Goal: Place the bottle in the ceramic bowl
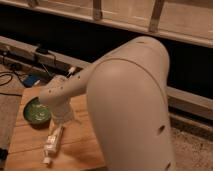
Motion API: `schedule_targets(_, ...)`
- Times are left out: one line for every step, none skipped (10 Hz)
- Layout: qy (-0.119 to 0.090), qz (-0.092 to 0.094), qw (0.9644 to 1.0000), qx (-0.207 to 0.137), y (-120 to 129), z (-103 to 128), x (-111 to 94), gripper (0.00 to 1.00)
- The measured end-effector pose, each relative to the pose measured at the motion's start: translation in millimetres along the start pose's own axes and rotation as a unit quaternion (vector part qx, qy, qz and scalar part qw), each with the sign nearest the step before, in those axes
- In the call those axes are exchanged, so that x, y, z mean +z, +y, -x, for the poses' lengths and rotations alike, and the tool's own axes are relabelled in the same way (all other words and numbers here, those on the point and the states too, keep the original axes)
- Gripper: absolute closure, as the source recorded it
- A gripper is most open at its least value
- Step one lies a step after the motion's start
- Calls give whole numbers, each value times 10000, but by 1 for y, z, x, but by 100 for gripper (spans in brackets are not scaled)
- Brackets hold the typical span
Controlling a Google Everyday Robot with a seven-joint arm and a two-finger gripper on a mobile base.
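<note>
The green ceramic bowl (36, 111) sits at the back left of the wooden table (85, 150). The white bottle (53, 143) lies on its side just in front of the bowl, cap toward the front edge, label with reddish marks up. My gripper (64, 118) hangs from the white wrist directly right of the bowl and above the bottle's far end. It holds nothing that I can see. My large white arm covers the middle of the view.
Black cables and a blue object (30, 80) lie on the floor to the left of the table. A dark rail (30, 52) runs behind the table. The table's front edge is near the bottle's cap.
</note>
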Motion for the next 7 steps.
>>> schedule_targets(-6,0,9999,-145,17,5,2,20)
schedule_targets(-22,-20,9996,-296,33,11,0,20)
schedule_targets(-61,-61,9988,-481,51,17,-4,20)
schedule_targets(-73,-64,9979,-636,67,20,-6,20)
schedule_targets(-68,-40,9969,-778,81,21,-7,20)
schedule_targets(-80,-67,9968,-791,79,22,-7,20)
schedule_targets(-77,-76,9970,-772,76,22,-7,20)
